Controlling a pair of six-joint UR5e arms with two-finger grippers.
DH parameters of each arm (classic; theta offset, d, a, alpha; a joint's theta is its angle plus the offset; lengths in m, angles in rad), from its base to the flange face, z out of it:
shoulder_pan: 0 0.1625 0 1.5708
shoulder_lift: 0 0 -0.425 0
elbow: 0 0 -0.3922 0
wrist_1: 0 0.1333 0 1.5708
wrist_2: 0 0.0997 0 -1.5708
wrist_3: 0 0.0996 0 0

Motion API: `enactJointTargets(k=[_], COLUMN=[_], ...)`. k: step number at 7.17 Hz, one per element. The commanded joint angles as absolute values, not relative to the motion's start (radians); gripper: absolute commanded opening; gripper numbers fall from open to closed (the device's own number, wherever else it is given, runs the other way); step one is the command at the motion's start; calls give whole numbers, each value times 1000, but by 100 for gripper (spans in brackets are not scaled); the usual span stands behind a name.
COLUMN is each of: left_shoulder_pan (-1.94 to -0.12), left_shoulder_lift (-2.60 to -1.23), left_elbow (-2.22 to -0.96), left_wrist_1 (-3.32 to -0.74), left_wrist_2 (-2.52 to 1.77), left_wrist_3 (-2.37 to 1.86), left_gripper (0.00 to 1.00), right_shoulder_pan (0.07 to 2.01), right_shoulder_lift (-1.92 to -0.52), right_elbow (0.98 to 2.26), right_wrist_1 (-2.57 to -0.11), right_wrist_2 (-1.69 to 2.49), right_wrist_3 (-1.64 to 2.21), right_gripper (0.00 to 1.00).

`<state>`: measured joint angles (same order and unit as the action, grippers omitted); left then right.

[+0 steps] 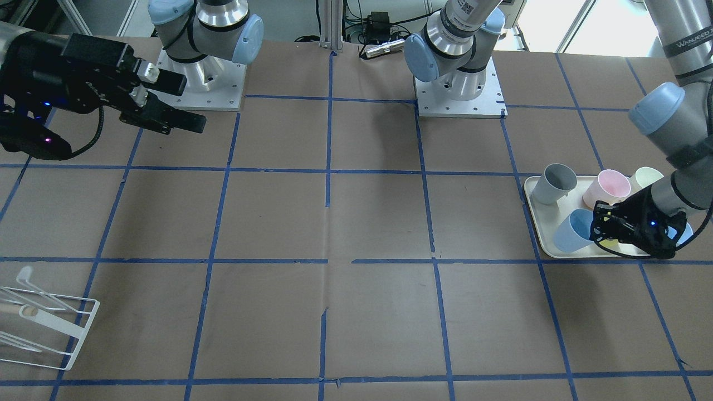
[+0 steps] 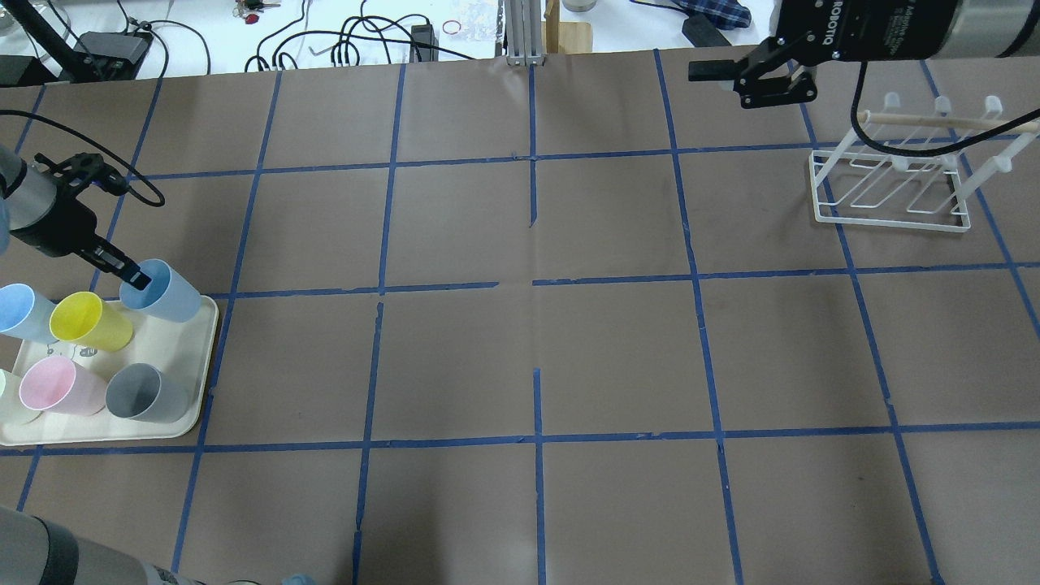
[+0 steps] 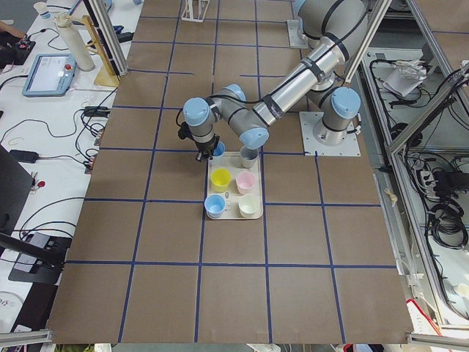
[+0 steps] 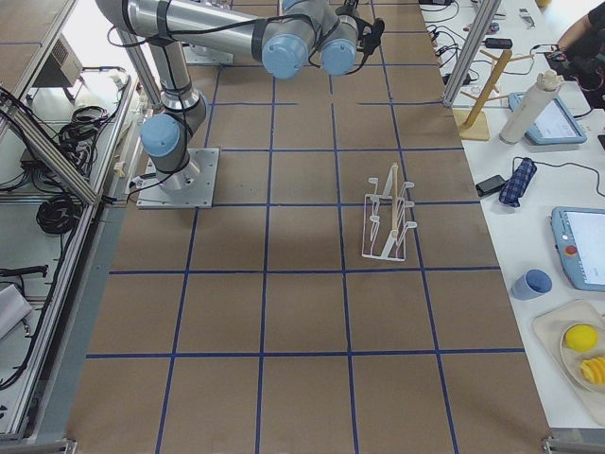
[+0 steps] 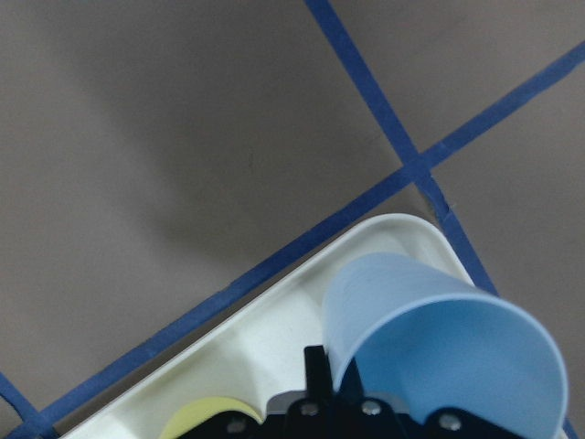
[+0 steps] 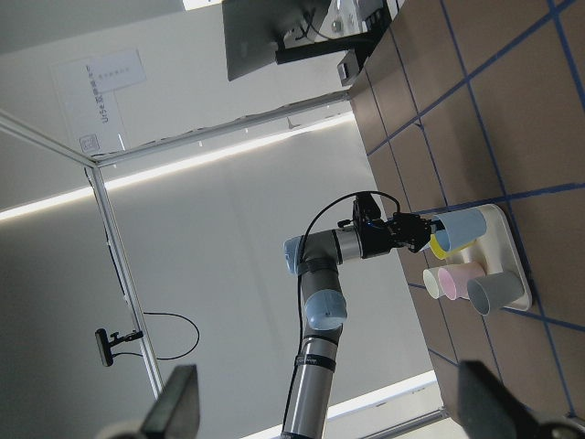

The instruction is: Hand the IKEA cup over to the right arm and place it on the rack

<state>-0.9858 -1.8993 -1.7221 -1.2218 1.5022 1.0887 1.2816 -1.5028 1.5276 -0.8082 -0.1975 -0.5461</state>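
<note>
Where the cream tray (image 2: 175, 337) sits at the robot's left end of the table, six tumblers stand on it, and every mouth that can be seen into shows only the cup's own bare inside. The IKEA cup (image 2: 166, 292) is at the tray's corner farthest from the robot and nearest the table's middle. The left gripper (image 2: 136, 279) is at its rim, narrow fingers nearly together and pinching the cup wall, one finger against the outside in the wrist view. Just beside it is a yellow cup (image 2: 88, 321), and past that a second pale blue cup (image 2: 20, 313). The row nearer the robot holds a grey cup (image 2: 146, 392), a pink cup (image 2: 53, 386) and a cream cup (image 1: 646, 177).

The right gripper (image 1: 189, 103) hangs above the table well apart from the tray, its wide fingers spread far open and holding nothing. Near it, at the robot's right end, the rack (image 2: 890, 191) stands upright on its wire base, with the wooden rod (image 2: 942, 122) across the top.

The table (image 2: 520, 349) is covered in brown paper marked into squares by blue tape. Black cables (image 2: 357, 36) lie on a white bench beyond its far edge. The same bench carries a tablet (image 4: 581, 248), a small blue mug (image 4: 534, 282) and a plate (image 4: 558, 331) with yellow pieces on it.
</note>
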Motion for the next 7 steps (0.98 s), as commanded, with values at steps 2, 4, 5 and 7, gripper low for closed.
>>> enactJointTargets(k=[2,4,5,7], left_shoulder_pan=[-1067,-1101,-1114,-1138], left_shoulder_lift=[-1810,-1734,-1692,-1632], left_elbow=[-1579,-1568,-1568,-1571], left_wrist_1=[-1560,-1746,-1870,-2142], left_wrist_2=[1326,1122,977,745], left_wrist_3=[678,403,273,232], left_gripper=[0,0,0,0], right_shoulder_pan=[1365,1382,1397,1405], right_shoulder_lift=[-1500,-1505,-1509,-1522], right_elbow=[1516,1513,1513,1513], right_wrist_1=[-808,-746,-746,-746], right_wrist_2=[-163,-122,-118,-118], right_wrist_3=[-543,-531,-531,-531], right_gripper=[100,100,100,100])
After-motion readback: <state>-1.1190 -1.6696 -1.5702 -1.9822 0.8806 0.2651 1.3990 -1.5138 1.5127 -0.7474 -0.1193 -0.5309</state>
